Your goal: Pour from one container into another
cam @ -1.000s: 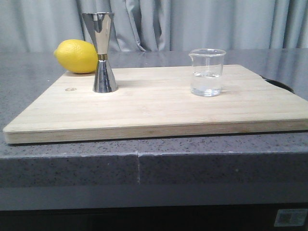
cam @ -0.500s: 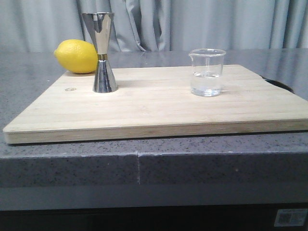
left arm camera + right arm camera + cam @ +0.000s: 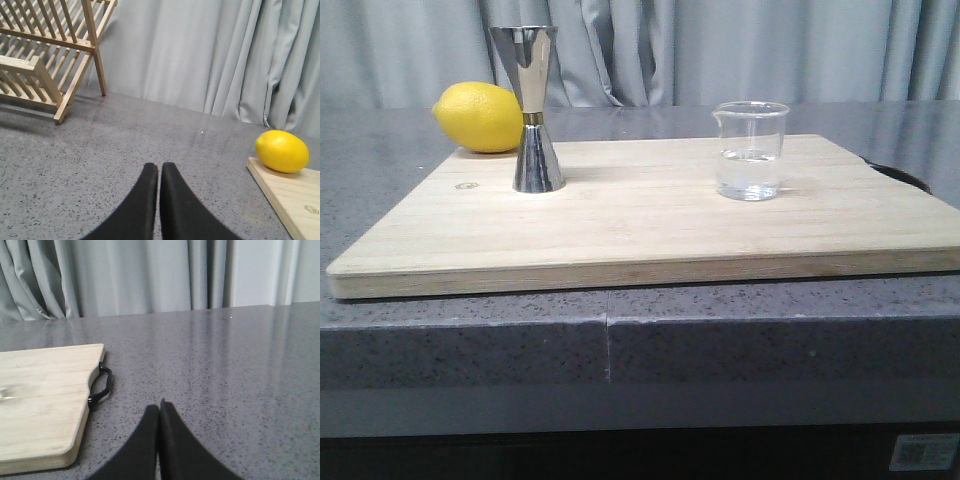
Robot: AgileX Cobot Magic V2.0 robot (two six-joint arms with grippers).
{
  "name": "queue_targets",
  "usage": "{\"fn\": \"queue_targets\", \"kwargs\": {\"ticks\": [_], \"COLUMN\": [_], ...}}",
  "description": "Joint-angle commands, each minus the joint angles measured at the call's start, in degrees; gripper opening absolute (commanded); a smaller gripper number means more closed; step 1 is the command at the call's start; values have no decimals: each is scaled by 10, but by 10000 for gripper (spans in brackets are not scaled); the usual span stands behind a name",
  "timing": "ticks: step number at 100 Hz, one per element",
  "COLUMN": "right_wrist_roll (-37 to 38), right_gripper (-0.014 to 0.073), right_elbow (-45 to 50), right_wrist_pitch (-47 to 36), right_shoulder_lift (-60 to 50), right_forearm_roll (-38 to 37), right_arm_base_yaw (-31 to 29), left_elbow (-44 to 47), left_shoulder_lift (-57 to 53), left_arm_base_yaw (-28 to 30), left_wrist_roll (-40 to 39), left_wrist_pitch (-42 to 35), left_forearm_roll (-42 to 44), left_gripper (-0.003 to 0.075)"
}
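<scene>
Nothing has moved since the earlier frames — beaker (image 3: 751, 150) and jigger (image 3: 531, 108) stand well apart on the board (image 3: 640, 235), both grippers' jaws closed, empty, off beside it over the bench — pouring not begun

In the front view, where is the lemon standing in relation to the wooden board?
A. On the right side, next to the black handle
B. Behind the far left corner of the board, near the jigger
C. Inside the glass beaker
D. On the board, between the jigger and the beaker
B: the lemon sits at the far left corner of the wooden board, just behind and left of the steel jigger, far from the glass beaker.
</scene>
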Motion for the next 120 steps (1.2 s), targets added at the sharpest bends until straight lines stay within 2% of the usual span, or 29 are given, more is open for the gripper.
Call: {"fn": "queue_targets", "kwargs": {"ticks": [1,120], "right_wrist_roll": [-4,3], "right_gripper": [-43,-43], "right_elbow": [3,3], "right_wrist_pitch": [-49,-54], "right_shoulder_lift": [-11,-11], "right_forearm_roll": [-1,0], "right_arm_base_yaw": [1,1], "left_elbow": [16,15], "left_shoulder_lift": [-12,-12], "left_arm_base_yaw": [-4,-4], "left_wrist_roll": [-6,-6], "left_wrist_pitch": [-43,-46], "left_forearm_roll": [-1,-19], "left_gripper": [-19,-19]}}
